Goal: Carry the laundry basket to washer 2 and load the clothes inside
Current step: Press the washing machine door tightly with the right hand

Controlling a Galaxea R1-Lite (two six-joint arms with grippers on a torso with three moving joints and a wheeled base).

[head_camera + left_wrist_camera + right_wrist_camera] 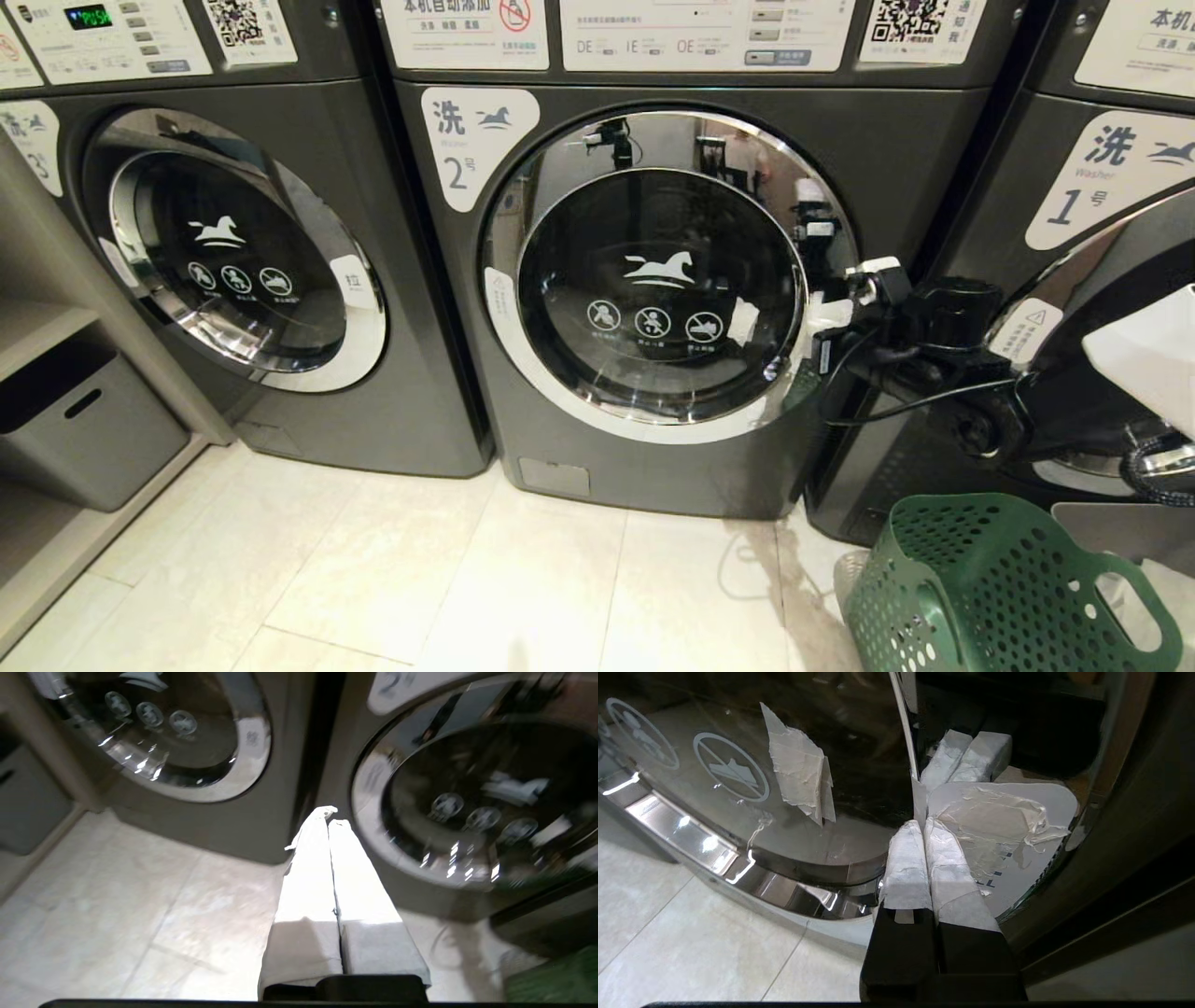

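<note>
Laundry room, tiled floor: your right gripper, fingers pressed together and empty, sits at the latch edge of washer 2, door not yet opened.
Next, you likely must hook and pull that edge. Left gripper clenched, idle over the floor. Laundry basket stands right of it, cropped; clothes unseen.

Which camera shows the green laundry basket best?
The head view: the laundry basket stands on the floor below washer 1, its holes and one slot handle plain. The left wrist view catches only a blurred green corner. The right wrist view shows none of it.
</note>
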